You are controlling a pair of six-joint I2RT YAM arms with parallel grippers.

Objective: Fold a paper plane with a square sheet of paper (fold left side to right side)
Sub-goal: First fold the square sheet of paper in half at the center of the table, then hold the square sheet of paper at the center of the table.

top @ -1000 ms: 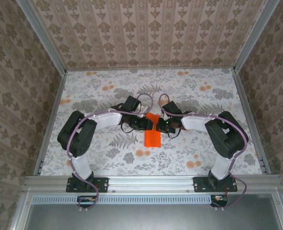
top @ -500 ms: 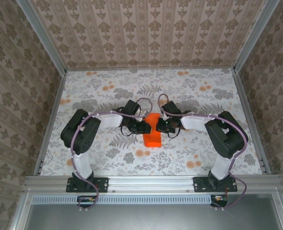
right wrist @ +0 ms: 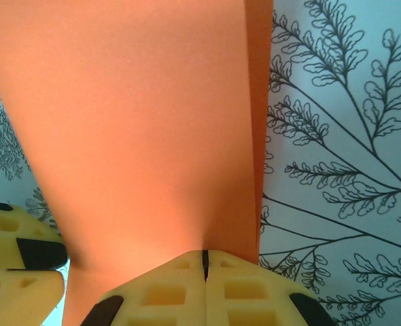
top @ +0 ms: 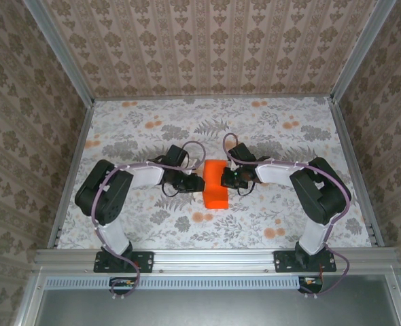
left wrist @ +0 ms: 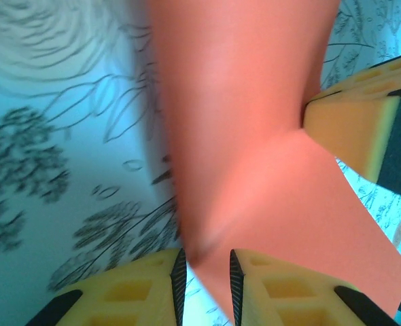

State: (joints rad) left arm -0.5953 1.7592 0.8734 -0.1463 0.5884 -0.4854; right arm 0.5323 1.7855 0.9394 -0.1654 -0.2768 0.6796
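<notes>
Square sheet of paper (top: pixel 215 189) sits at desk (top: pixel 139 129) centre, doubled over into a narrower shape. My right end effector (top: pixel 223 179), just right of desk centre, has its fingers pressed fully together, pressing down on top of the sheet. My left end effector (top: pixel 200 182), just left of centre, shows a narrow gap between its pads (left wrist: pixel 179 272). The sheet's edge is in that gap, and I can't tell if it's gripped.

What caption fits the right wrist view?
Right gripper shut on the orange paper over the leaf-print table.
</notes>
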